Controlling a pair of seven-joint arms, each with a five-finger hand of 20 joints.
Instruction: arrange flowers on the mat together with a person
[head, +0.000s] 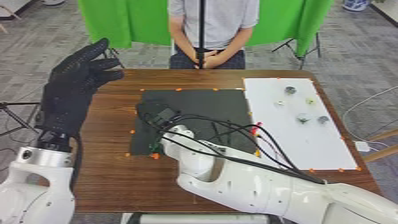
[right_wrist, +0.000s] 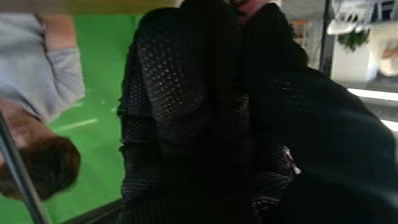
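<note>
Your right hand (right_wrist: 191, 110) hangs over the dark mat (head: 213, 100) on its 10 o'clock side, apparently pinching a pink flower (right_wrist: 251, 6) at the fingertips. Risk: a slack pinch could drop it; the trailing cables (head: 235, 125) could snag. You can't tell its heading or long axis. Your left hand (head: 71, 82), at 10 o'clock, is released.
</note>
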